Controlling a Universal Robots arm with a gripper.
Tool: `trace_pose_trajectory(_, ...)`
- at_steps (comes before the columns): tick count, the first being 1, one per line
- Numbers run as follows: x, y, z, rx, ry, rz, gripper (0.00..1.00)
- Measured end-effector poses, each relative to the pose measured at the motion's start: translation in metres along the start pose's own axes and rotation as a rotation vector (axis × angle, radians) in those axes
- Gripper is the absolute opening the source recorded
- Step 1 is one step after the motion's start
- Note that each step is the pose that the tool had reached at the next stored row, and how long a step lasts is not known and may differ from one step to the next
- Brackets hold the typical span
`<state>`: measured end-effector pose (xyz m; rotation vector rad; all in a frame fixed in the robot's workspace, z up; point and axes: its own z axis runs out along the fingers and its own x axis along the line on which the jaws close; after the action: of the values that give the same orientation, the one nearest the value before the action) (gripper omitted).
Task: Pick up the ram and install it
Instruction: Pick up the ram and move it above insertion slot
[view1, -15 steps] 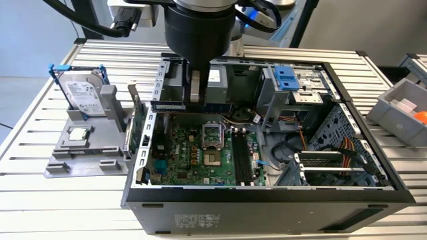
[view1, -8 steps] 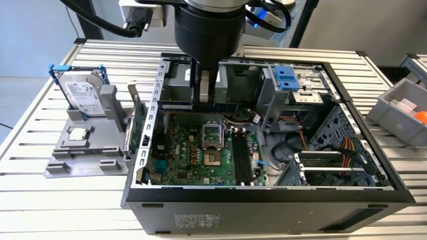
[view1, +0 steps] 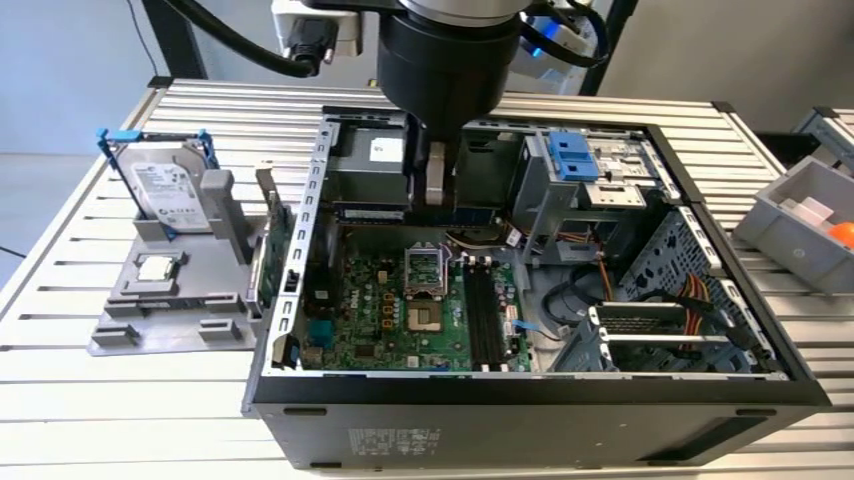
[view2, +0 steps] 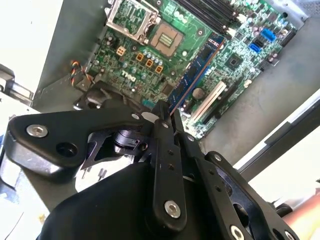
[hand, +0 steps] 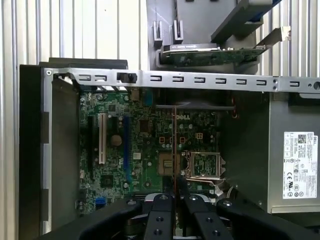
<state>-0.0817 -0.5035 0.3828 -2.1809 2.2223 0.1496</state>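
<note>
A slatted metal table fills the room, grey floor beside it, pale wall behind.

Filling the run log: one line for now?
pincer: shut on thin blue circuit-board ram stick | where: above green motherboard in open black metal case | install: not yet

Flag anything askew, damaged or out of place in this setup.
Nothing stands out. The ram hangs straight and edge-on, clamped in the gripper over the motherboard. The long black slots on the board are empty and look undamaged.
</note>
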Motion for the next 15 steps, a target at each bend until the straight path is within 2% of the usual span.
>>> trace_pose_trajectory(15, -0.0007, -0.0313, -0.0016, -0.0071, 0.0002, 0.001, 0.0)
